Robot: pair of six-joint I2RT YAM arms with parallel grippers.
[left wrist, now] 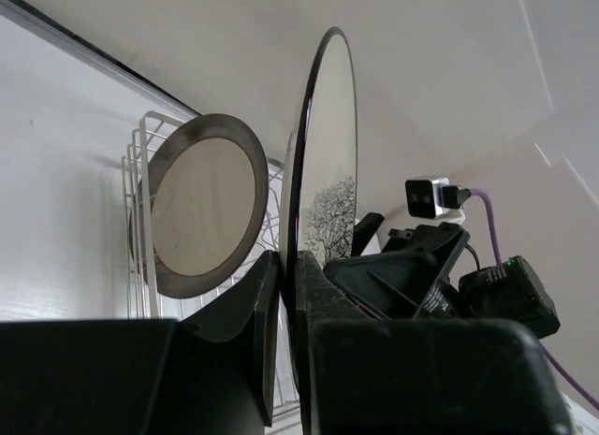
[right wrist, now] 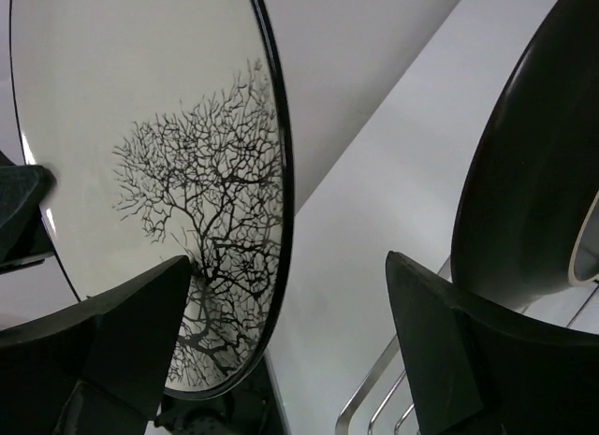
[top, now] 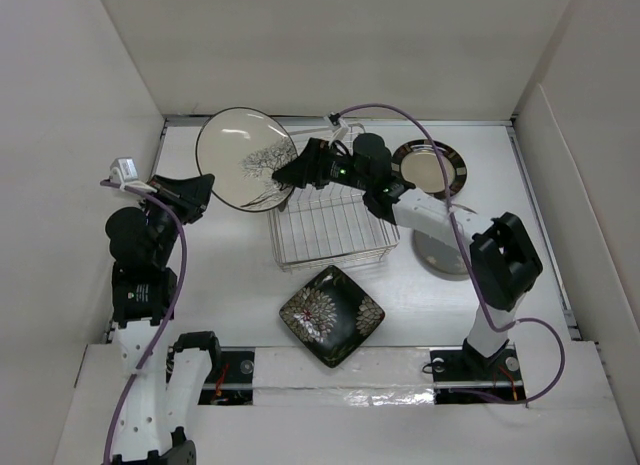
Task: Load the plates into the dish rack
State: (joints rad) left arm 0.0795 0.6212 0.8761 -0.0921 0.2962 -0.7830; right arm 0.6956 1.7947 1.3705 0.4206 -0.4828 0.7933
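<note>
The cream plate with the dark branch pattern (top: 243,155) is held up on edge at the back left, beside the dish rack (top: 330,235). My left gripper (top: 197,192) is shut on its left rim; the fingers clamp the rim in the left wrist view (left wrist: 290,276). My right gripper (top: 290,175) is open at the plate's right edge. In the right wrist view (right wrist: 288,259) the plate (right wrist: 140,126) has its rim between the fingers, unclamped. The black-rimmed plate (top: 430,167) is by the rack's far right corner. The black square plate (top: 332,315) lies in front of the rack. The grey plate (top: 440,255) lies partly under my right arm.
White walls enclose the table on the left, back and right. The rack's wires show in the left wrist view (left wrist: 136,164) and the right wrist view (right wrist: 374,398). Another dark-rimmed plate also shows there (left wrist: 201,206), (right wrist: 533,173) standing in the rack.
</note>
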